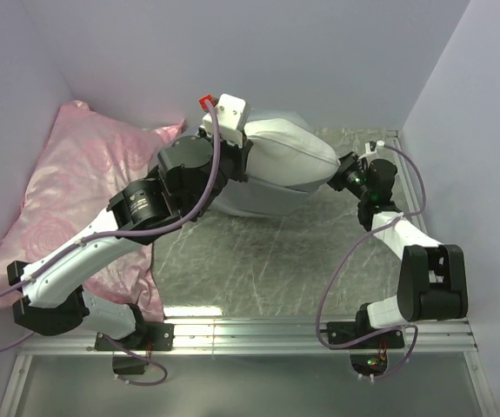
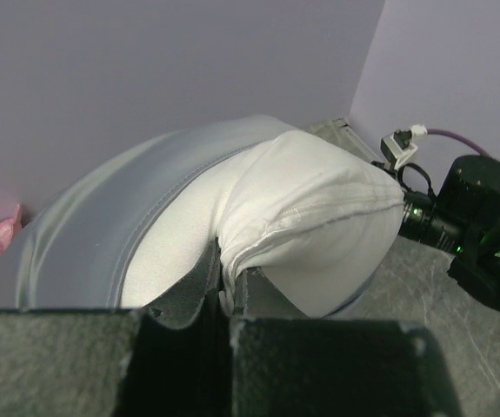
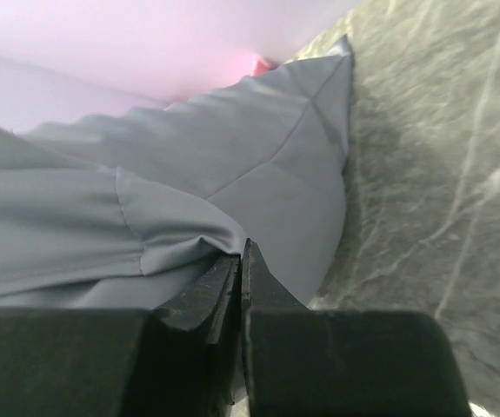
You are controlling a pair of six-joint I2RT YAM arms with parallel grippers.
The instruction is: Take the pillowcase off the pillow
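The white pillow (image 1: 286,146) is held up above the back centre of the table, partly out of the grey pillowcase (image 1: 258,198). In the left wrist view the pillow (image 2: 319,208) bulges out of the pillowcase (image 2: 119,217). My left gripper (image 2: 225,291) is shut on a fold of the pillow; in the top view it (image 1: 241,149) sits at the pillow's left end. My right gripper (image 3: 241,256) is shut on a fold of the pillowcase (image 3: 189,174); in the top view it (image 1: 341,172) is at the right end of the bundle.
A shiny pink rose-patterned pillow (image 1: 76,182) lies at the left against the wall. Lilac walls close the back and both sides. The table top is grey marbled (image 1: 267,261). A metal rail (image 1: 276,330) runs along the near edge.
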